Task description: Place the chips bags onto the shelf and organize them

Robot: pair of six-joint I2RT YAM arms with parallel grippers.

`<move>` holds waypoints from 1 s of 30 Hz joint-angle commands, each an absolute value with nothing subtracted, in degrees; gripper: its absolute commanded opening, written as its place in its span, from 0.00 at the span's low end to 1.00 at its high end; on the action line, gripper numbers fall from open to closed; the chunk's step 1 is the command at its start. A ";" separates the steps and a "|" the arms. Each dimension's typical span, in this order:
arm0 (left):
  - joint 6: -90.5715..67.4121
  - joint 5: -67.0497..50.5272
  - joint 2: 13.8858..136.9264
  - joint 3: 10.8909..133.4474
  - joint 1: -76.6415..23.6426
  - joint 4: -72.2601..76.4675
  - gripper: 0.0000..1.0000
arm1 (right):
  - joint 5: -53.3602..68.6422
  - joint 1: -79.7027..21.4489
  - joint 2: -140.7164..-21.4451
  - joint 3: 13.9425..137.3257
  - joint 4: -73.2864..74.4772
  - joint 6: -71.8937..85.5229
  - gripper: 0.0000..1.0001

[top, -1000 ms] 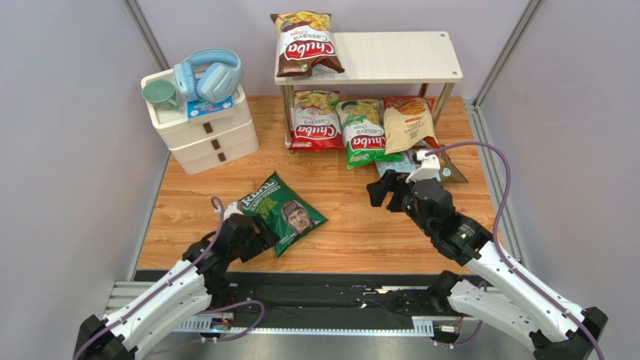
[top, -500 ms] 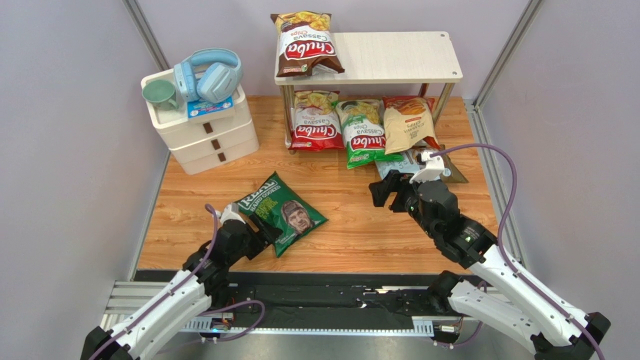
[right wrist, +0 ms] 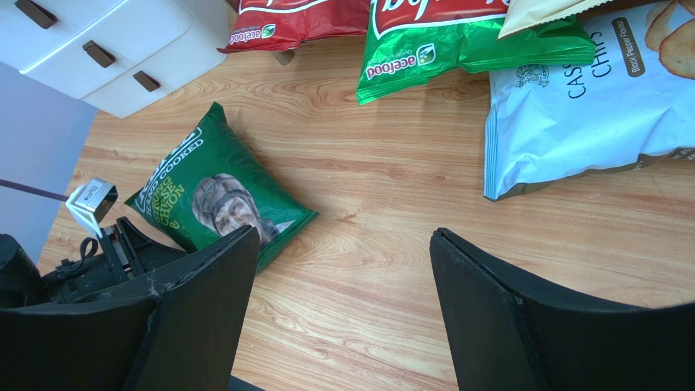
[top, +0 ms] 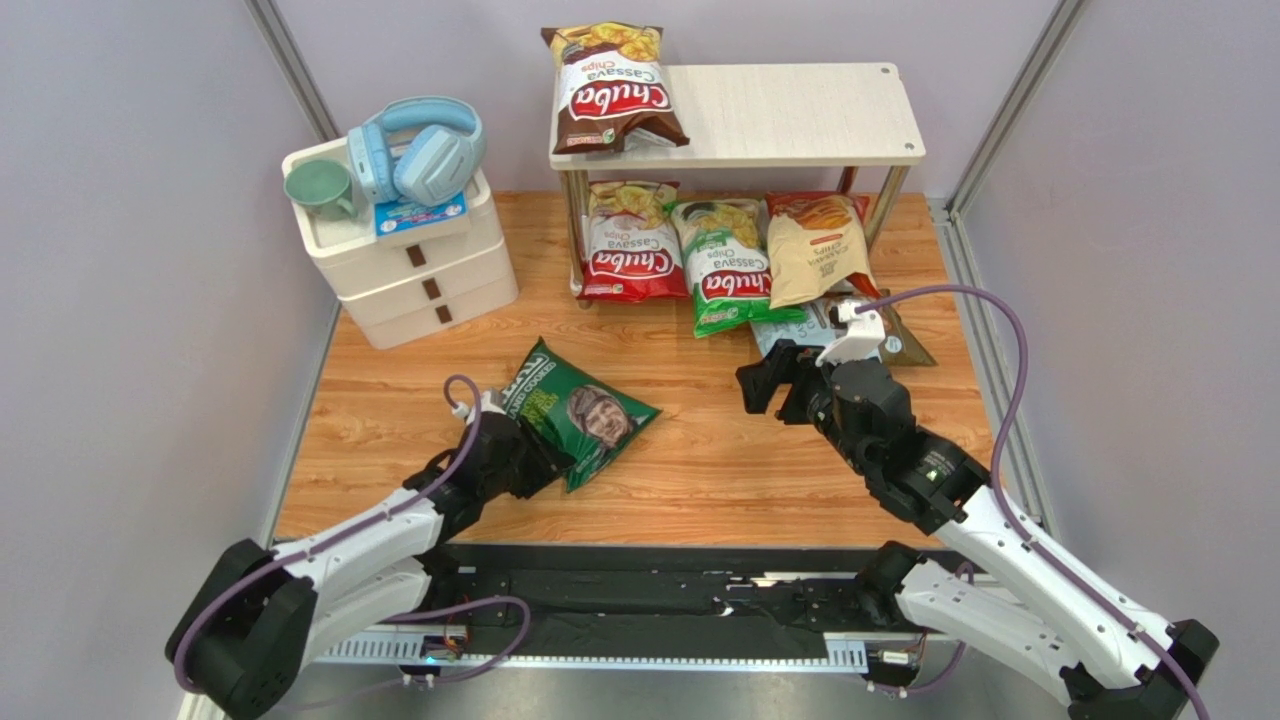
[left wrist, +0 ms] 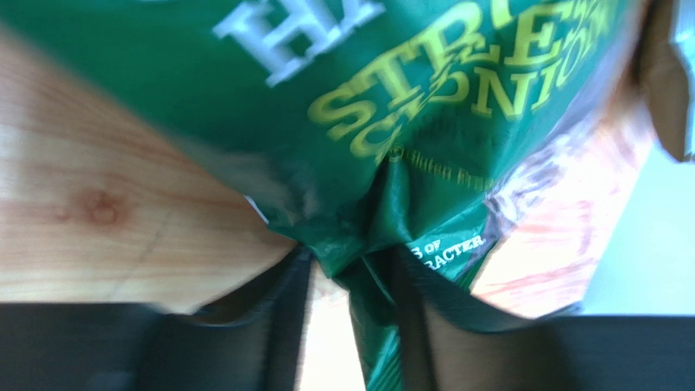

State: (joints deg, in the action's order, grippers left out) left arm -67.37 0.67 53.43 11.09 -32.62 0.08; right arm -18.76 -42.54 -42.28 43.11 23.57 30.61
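Dark green bag (top: 583, 420): near-left on the surface (top: 706, 465), lying diagonally. Its near-left edge is clamped in the left claw (top: 519, 453). Shelf (top: 812, 113): far, to its right. Right claw (top: 766, 387): fingers apart, empty, farther off.

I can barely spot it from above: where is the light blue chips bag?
Right wrist view, upper right: the light blue bag lies on the table, just right of the green bag and ahead of the right hand.

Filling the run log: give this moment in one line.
left gripper: pinching dark green bag | right gripper: open, empty
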 commanded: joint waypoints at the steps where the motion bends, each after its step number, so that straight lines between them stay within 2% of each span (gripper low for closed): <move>1: -64.95 0.44 57.30 10.20 -32.52 -0.53 0.34 | -18.72 -42.36 -42.01 44.30 22.32 30.24 0.82; 2: -64.60 0.35 57.22 10.11 -32.52 -0.53 0.19 | -18.72 -42.36 -42.01 44.21 22.24 30.32 0.82; 6: -63.02 1.40 53.28 10.46 -32.43 -4.38 0.00 | -16.61 -42.36 -42.63 43.60 22.24 30.93 0.82; 13: -59.51 4.48 39.13 12.65 -32.52 -16.07 0.00 | -12.93 -42.36 -43.68 41.57 22.15 32.69 0.82; 18: -57.75 6.23 32.53 16.51 -32.52 -22.93 0.00 | -5.46 -42.28 -44.73 40.00 21.88 35.32 0.82; 24: -57.66 6.15 38.82 18.80 -32.52 -18.90 0.00 | 6.14 -43.76 -47.54 34.38 18.13 43.84 0.83; 30: -58.88 5.45 44.03 19.86 -32.52 -13.45 0.00 | 5.27 -50.89 -54.30 31.21 8.55 52.20 0.87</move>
